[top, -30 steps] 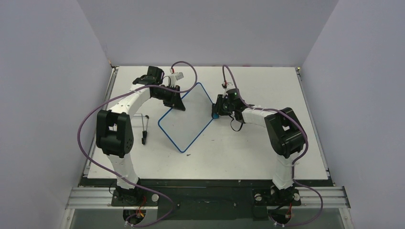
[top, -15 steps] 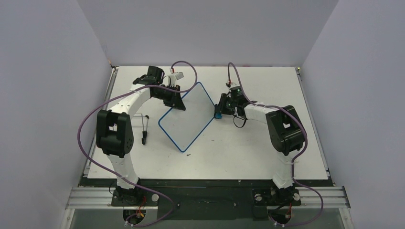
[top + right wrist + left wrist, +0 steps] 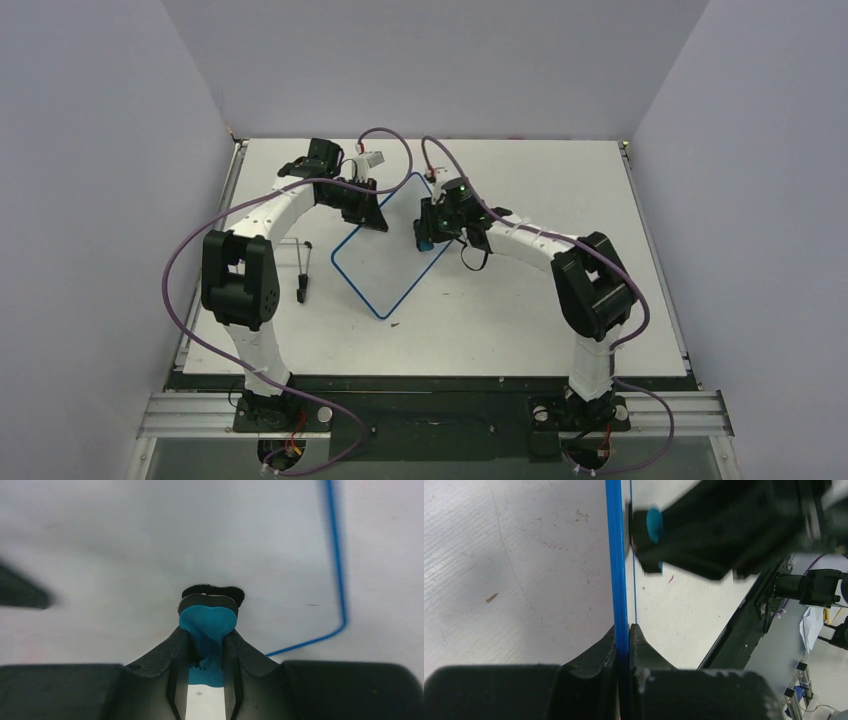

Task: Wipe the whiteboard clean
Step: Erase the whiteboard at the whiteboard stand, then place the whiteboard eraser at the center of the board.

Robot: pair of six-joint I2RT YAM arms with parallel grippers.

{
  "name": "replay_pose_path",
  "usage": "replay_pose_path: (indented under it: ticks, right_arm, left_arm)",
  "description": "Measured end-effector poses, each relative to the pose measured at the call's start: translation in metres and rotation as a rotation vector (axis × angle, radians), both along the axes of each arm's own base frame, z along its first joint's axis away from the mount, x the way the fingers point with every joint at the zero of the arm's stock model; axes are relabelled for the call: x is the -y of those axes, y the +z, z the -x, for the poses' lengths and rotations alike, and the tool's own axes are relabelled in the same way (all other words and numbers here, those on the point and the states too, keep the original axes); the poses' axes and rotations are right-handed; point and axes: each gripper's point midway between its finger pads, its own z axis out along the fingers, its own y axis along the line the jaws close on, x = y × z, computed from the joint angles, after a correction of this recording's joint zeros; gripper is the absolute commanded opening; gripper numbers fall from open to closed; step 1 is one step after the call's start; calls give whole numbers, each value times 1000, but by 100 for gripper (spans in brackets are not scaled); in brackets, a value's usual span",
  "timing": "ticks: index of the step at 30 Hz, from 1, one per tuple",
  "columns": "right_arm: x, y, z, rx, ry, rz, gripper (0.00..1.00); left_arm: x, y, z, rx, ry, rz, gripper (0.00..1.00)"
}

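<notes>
Seemingly the wiping is nearly finished: the whiteboard (image 3: 385, 255) is held diagonally, tilted up off the desk (image 3: 520, 300), showing no writing from above, though faint marks may be escaping this view. The left jaws are clamping its blue rim at the far-left edge. The right jaws are gripping the eraser (image 3: 207, 622), the arm reaching across and pressing it near the board's right corner.

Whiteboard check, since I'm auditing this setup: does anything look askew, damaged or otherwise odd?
The whiteboard is held skewed, corners pointing like a diamond rather than square to the table. The left pincer clamps its rim, which suggests deliberate bracing. No damage shows.
</notes>
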Motion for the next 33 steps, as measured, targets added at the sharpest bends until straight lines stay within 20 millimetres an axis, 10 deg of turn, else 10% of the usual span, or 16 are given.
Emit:
replay_pose_path:
  ticks: [9, 13, 21, 33]
  right_arm:
    - [-97, 21, 113, 31, 296, -93, 0]
    - [-93, 13, 117, -6, 290, -116, 0]
    - [63, -2, 16, 29, -26, 28, 0]
    - [228, -10, 41, -12, 160, 376, 20]
  left_arm:
    - [2, 1, 1, 5, -13, 6, 0]
    - [3, 1, 2, 8, -19, 7, 0]
    - [5, 1, 4, 9, -33, 14, 0]
    - [27, 11, 23, 79, -134, -6, 0]
